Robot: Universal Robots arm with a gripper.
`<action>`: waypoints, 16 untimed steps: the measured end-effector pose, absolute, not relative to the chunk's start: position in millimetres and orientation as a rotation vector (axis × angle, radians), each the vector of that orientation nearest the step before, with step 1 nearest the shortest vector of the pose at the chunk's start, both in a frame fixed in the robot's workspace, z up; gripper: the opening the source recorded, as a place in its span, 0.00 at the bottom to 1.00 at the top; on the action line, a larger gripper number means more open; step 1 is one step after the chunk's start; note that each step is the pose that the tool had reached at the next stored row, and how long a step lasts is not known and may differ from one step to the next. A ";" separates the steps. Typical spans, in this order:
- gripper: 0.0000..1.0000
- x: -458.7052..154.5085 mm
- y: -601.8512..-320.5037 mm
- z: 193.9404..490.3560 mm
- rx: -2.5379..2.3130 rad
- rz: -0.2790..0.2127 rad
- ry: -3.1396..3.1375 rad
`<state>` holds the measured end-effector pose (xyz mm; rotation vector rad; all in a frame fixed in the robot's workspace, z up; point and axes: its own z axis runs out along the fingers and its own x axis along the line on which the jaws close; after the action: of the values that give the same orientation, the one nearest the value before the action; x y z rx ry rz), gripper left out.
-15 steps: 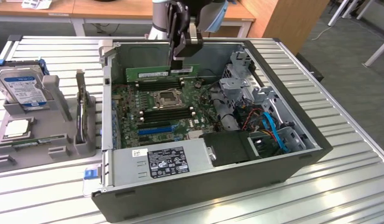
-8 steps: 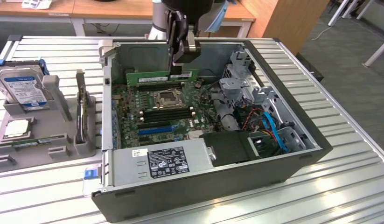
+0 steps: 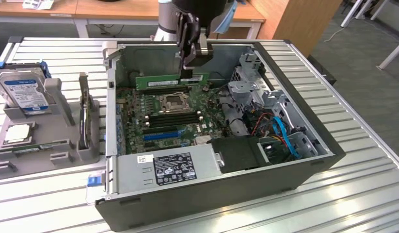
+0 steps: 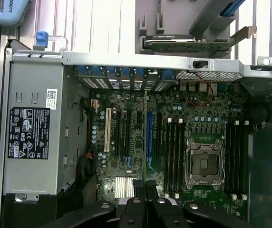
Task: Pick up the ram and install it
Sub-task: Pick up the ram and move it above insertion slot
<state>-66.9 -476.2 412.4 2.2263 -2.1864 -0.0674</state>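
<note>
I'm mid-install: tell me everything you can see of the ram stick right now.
The ram is a long, narrow green circuit-board stick with dark chips and a small pale label on its face. It hangs level with its long edge down inside the open computer case, over the motherboard, beyond the processor socket. The tool is shut on its upper edge. Its lower edge is well above the memory slots, not in one.

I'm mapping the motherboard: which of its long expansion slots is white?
The slot nearest the power supply; the rest are black or blue.
</note>
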 end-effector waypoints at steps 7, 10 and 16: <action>0.11 -47.4 -476.2 410.8 2.226 -0.069 -2.186; 0.11 -42.2 -476.2 410.5 2.226 -0.069 -2.185; 0.11 -42.0 -476.2 410.4 2.226 -0.069 -2.186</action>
<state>-42.0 -476.2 410.4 2.2256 -2.1857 -0.0687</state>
